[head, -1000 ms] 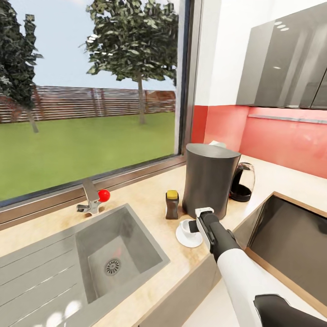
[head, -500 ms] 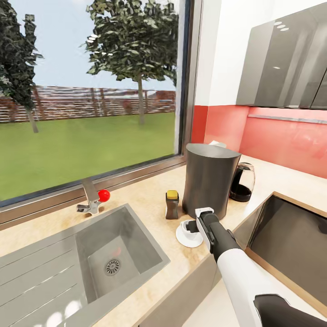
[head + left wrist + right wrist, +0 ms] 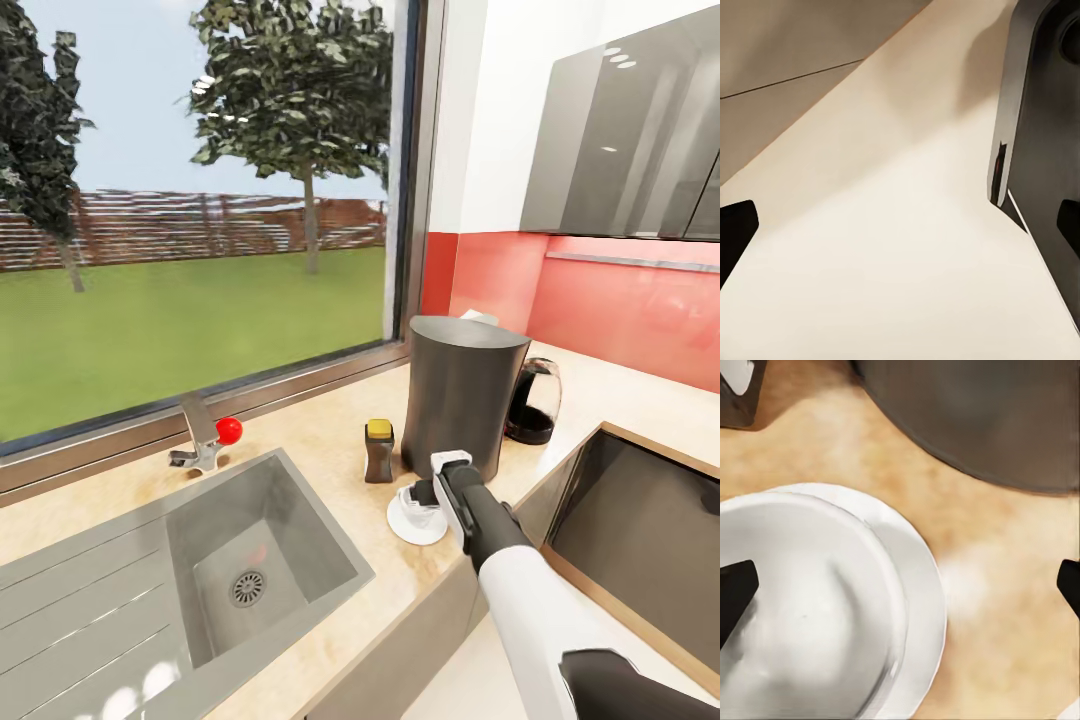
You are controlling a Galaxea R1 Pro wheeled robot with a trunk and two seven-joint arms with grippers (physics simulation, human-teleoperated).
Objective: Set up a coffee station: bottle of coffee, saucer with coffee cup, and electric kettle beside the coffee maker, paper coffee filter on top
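Lifted slightly, right claw (image 3: 428, 492) gapes wide over 1 cup (image 3: 411, 501), 1 saucer (image 3: 412, 527).

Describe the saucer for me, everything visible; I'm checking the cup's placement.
The saucer is a plain white, glossy round dish lying flat on the beige countertop, just in front of the dark coffee maker without touching it. The white coffee cup sits on it, off-center in the wrist view. The right gripper hangs open above the cup.
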